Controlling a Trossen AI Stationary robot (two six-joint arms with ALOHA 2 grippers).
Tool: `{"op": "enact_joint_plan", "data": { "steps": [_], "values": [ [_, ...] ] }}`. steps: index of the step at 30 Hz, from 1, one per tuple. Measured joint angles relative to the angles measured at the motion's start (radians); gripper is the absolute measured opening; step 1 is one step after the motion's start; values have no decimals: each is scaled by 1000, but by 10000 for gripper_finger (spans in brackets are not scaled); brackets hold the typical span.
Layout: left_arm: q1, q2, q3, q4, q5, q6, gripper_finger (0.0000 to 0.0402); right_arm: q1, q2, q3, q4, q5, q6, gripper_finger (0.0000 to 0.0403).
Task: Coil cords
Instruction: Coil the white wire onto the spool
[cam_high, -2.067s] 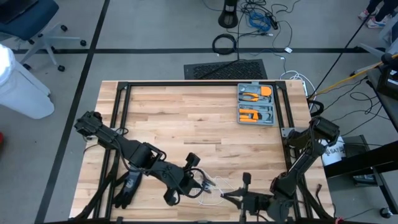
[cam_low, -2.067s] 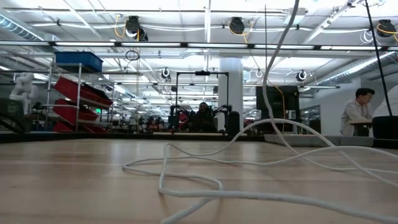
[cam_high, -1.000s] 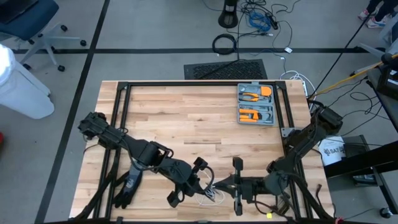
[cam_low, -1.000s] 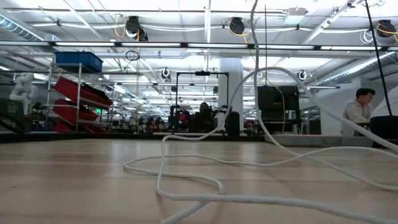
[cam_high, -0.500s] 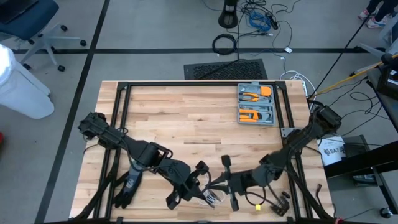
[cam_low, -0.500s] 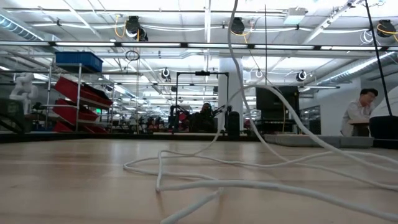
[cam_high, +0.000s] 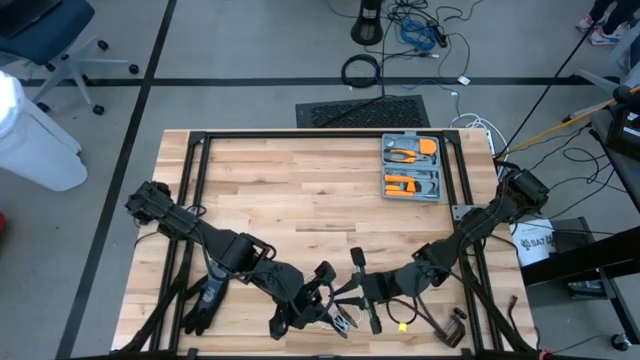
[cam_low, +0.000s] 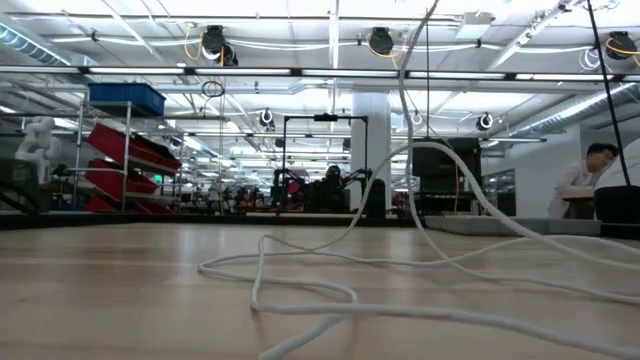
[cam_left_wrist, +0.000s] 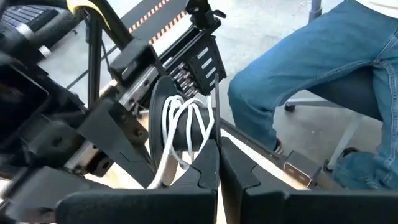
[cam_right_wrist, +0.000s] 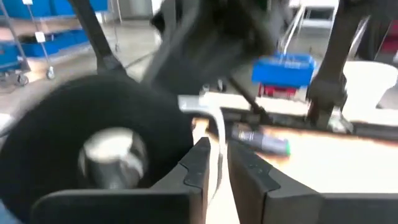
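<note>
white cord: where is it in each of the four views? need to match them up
High view: the white cord lies at the table's near edge, between the left gripper and the right gripper.
Low view: loops on the tabletop, one strand rising out of frame.
Left wrist view: strands looped just beyond the shut fingers.
Right wrist view: a pale strand between the fingers.
Shared landmark: the wooden tabletop.

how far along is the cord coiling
Partly done: a few white loops of cord are wound, seen from the left wrist. In hand: the left end effector is shut on the rim of the cord's spool, with the right end effector right beside it. Left: loose cord lies sprawled on the table.
</note>
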Motion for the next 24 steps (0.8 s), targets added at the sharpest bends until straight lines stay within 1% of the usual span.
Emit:
{"op": "enact_joint_plan", "data": {
  "steps": [3,6,11,14,20,22,24],
  "values": [
    [-2,0,0,2,-8,0,0,11,0,0,-85,10,52,59],
    [-9,-5,0,3,-58,1,0,32,-14,0,-166,69,64,69],
    [-27,-35,0,3,-194,-21,0,87,-119,0,-348,275,96,78],
    [-36,-51,0,3,-269,-51,0,133,-191,0,-426,346,122,80],
    [-46,-57,0,34,-423,-52,0,218,-296,0,-436,357,127,80],
    [-46,-57,0,50,-486,-52,0,239,-310,0,-398,389,80,80],
    [-46,-57,0,66,-549,-52,0,253,-312,0,-312,451,-14,80]
  ]
}}
